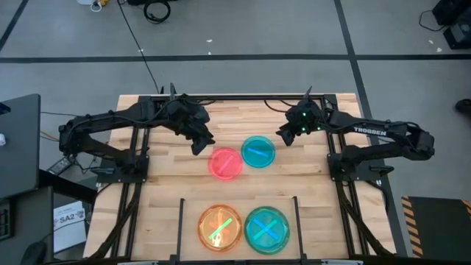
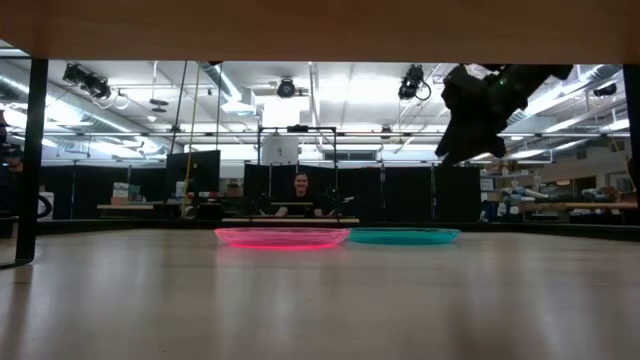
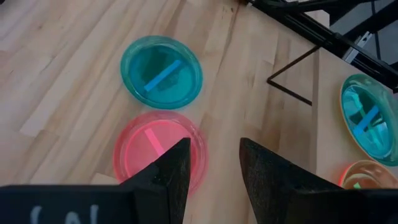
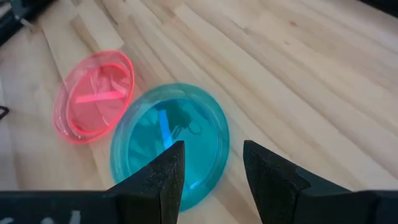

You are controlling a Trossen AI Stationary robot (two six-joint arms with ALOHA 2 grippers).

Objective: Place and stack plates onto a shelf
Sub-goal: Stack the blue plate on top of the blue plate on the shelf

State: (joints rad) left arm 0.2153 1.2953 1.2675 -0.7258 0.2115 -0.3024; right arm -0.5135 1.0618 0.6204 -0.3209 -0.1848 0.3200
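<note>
Mid-tabletop, the round translucent pink plastic plate [image 1: 225,163] and the matching cyan plate [image 1: 258,152] lie touching. The left tool [image 1: 200,140], fingers apart, hovers just beside the pink plate. The right tool [image 1: 287,135], also apart, hovers by the cyan one. The black-framed wooden shelf [image 1: 182,221] holds stacks at the near edge.

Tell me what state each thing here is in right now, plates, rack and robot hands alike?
Pink plate: flat on the table, loose.
Cyan plate: flat on the table, beside the pink one.
Orange stack: on the shelf.
Cyan stack: on the shelf, beside the orange stack.
Left hand: open, empty, above the pink plate.
Right hand: open, empty, above the cyan plate.
</note>
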